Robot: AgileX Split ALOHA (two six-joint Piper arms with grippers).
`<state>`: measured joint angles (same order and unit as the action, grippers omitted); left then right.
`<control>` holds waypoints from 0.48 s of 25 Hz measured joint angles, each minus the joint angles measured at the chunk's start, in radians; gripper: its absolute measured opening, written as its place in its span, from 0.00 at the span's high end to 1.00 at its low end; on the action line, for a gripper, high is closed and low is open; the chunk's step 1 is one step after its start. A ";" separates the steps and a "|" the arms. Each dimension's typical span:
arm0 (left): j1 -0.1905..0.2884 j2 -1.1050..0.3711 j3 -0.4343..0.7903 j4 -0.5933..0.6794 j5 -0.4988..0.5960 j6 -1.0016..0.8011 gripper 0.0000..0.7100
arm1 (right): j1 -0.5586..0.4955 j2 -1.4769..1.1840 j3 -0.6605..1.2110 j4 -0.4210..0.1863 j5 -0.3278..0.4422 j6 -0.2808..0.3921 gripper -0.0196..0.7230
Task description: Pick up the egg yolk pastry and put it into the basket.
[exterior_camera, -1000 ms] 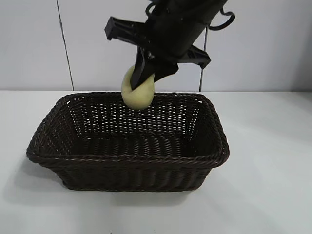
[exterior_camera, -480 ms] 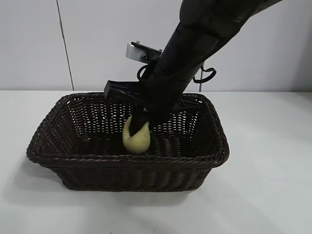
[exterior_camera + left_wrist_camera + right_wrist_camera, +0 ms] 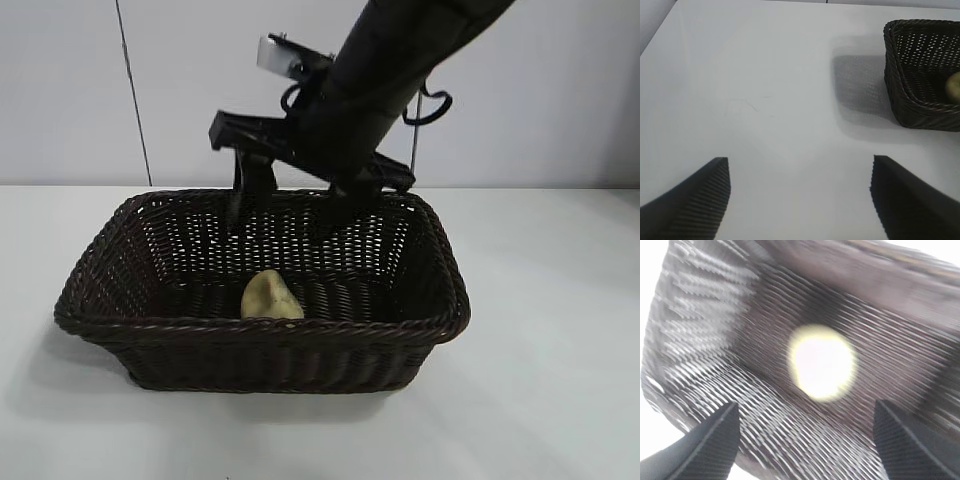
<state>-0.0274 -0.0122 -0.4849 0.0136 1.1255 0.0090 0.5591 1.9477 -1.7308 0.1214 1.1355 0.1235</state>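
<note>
With the egg yolk pastry [image 3: 271, 297] lying free in the basket [image 3: 440, 318], the empty, wide-open right tool [image 3: 290, 205] at frame centre was best lifted straight up, clear of the rim.

The exterior camera looks level across the white counter [image 3: 560, 400] toward a pale wall, close on the basket [image 3: 260, 345]. The left wrist camera rides behind its end effector [image 3: 800, 195], angled down over bare counter, catching only a basket corner farther off. The right wrist camera points steeply down from just above the basket interior. All three share the basket and the egg yolk pastry [image 3: 271, 297] inside.
</note>
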 joint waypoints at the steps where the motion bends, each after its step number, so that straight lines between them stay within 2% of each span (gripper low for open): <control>1: 0.000 0.000 0.000 0.000 0.000 0.000 0.20 | 0.000 0.000 -0.014 -0.031 0.035 0.019 0.25; 3: 0.000 0.000 0.000 0.000 0.000 0.000 0.20 | 0.000 -0.001 -0.030 -0.096 0.075 0.055 0.25; 5: 0.000 0.000 0.000 0.000 0.000 0.000 0.20 | 0.000 -0.001 -0.032 -0.139 0.083 0.079 0.25; 12: 0.000 0.000 0.000 0.000 0.000 0.000 0.20 | -0.061 -0.001 -0.032 -0.161 0.096 0.087 0.25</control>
<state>-0.0274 -0.0122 -0.4849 0.0136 1.1255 0.0090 0.4979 1.9465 -1.7631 -0.0393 1.2315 0.2104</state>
